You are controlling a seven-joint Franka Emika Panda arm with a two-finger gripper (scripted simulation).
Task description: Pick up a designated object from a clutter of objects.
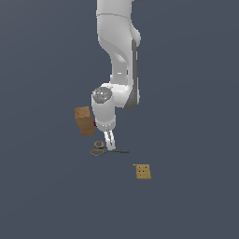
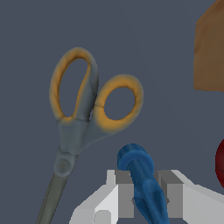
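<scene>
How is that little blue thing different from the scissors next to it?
The blue piece is one solid blue colour; the scissors have yellow-orange handle rings on grey metal. The blue piece is a stubby knob-like rod, while the scissors are long and flat, with two open loops. The blue piece sits between the hand's fingers; the scissors lie free on the floor beside it. The blue piece is small beside the brown box.

In the wrist view the brown box (image 2: 211,50) is cut by the frame's right edge, and the red mug (image 2: 220,162) shows only as a sliver there. The scissors (image 2: 83,118) lose their blades at the bottom edge. In the exterior view the arm hides nearly all of the mug, and the blue piece (image 2: 142,183) is too small to make out.
</scene>
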